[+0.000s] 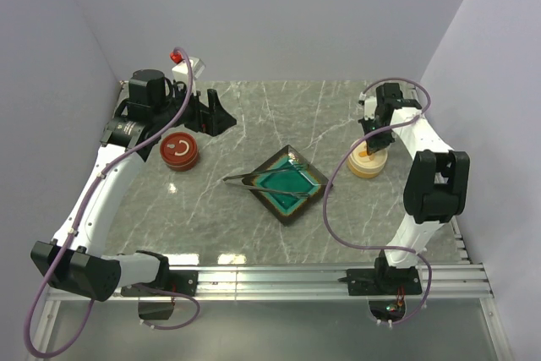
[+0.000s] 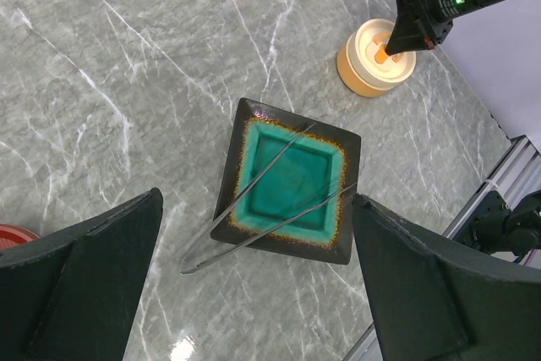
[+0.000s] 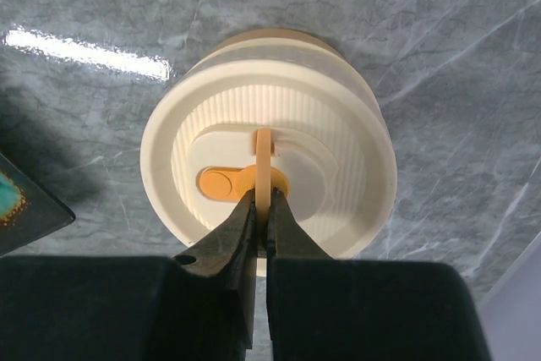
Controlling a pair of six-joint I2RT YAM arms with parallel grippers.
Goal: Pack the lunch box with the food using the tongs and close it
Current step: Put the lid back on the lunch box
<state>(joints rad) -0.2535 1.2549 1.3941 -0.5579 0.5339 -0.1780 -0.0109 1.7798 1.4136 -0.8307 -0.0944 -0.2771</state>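
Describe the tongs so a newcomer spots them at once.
On the marble table, find the square teal dish at its middle. The tongs lie across it. Unlike the round red container and the cream container either side, they form a long, thin metal V.

Bright even light, glare on table (image 3: 84, 50), soft shadows

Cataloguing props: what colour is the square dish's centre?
The dish is teal inside; left wrist view.

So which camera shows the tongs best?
The left wrist camera. The tongs lie across the green dish mid-picture, both thin arms and the joined end clear. The top camera shows them whole but small. The right wrist camera misses them, catching only the dish's corner.
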